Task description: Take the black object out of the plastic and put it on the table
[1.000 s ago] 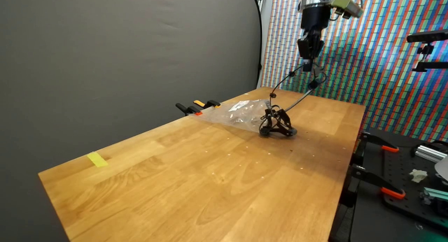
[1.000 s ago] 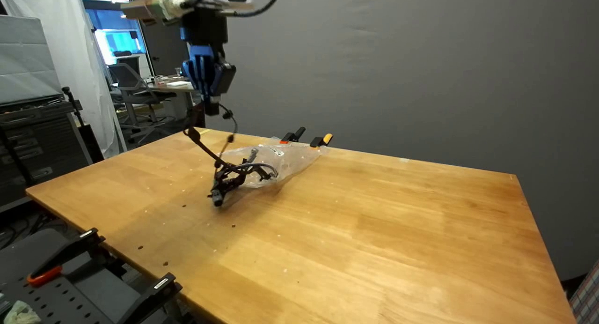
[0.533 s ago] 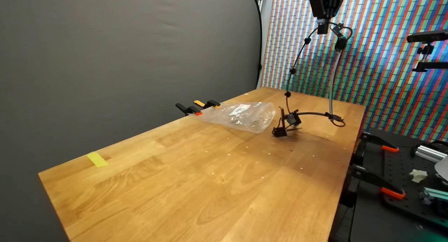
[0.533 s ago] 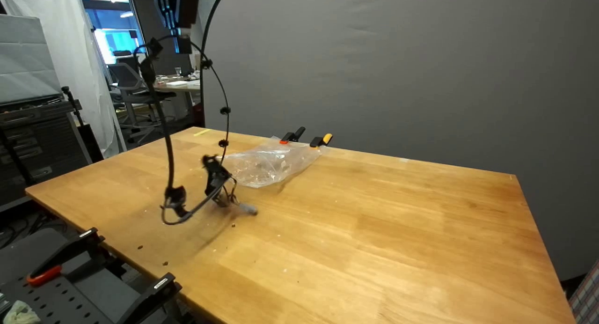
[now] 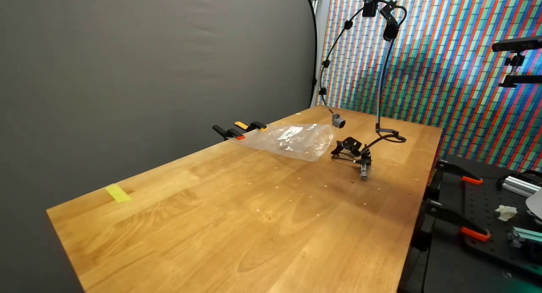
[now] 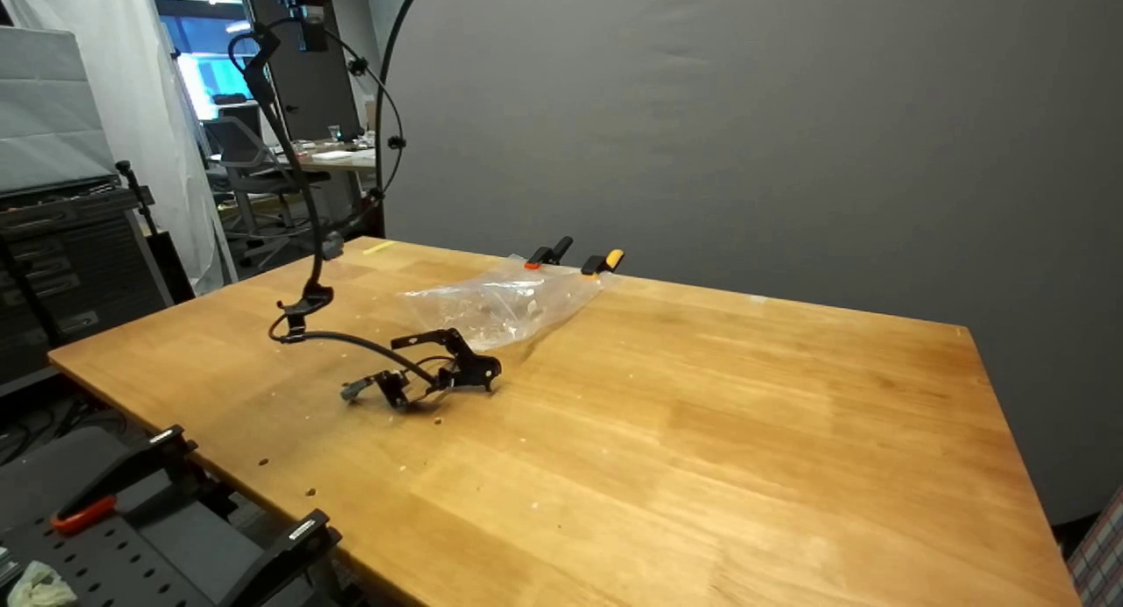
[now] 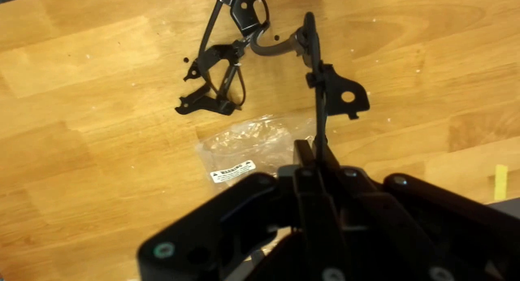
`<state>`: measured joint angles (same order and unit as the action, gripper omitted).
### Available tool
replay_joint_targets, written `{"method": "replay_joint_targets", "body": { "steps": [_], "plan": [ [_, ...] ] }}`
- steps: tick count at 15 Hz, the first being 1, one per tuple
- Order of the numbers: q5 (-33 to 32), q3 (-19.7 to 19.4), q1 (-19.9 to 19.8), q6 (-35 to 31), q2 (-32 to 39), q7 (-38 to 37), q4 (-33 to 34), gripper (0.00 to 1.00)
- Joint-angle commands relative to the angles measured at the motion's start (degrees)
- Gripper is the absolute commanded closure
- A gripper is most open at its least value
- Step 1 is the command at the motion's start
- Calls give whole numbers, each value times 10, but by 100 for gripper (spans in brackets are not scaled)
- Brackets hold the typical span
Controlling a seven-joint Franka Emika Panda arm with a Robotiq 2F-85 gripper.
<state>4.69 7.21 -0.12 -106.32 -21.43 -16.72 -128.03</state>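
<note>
Hand [image 7: 317, 155] has risen, held black object [image 6: 474, 370] swung round (plastic [image 6: 500, 310] barely stirred).

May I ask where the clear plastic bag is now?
In an exterior view, the clear plastic bag lies on the wooden table, mostly left of the black cable assembly, reaching two black clamps.

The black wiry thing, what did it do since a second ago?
The jaws pulled the black wiry thing higher, and its lower end moved away from the plastic bag. They didn't let go. The black-and-yellow clamp and yellow tape stayed put.
</note>
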Motion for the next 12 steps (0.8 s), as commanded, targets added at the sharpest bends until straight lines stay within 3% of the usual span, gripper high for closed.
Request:
{"method": "replay_joint_targets", "body": {
  "steps": [1,6,12],
  "plan": [
    [46,11,32,-42,43,-5,33,99],
    [53,37,67,-165,100,9,22,99],
    [48,32,78,-269,199,65,-18,99]
  ]
}}
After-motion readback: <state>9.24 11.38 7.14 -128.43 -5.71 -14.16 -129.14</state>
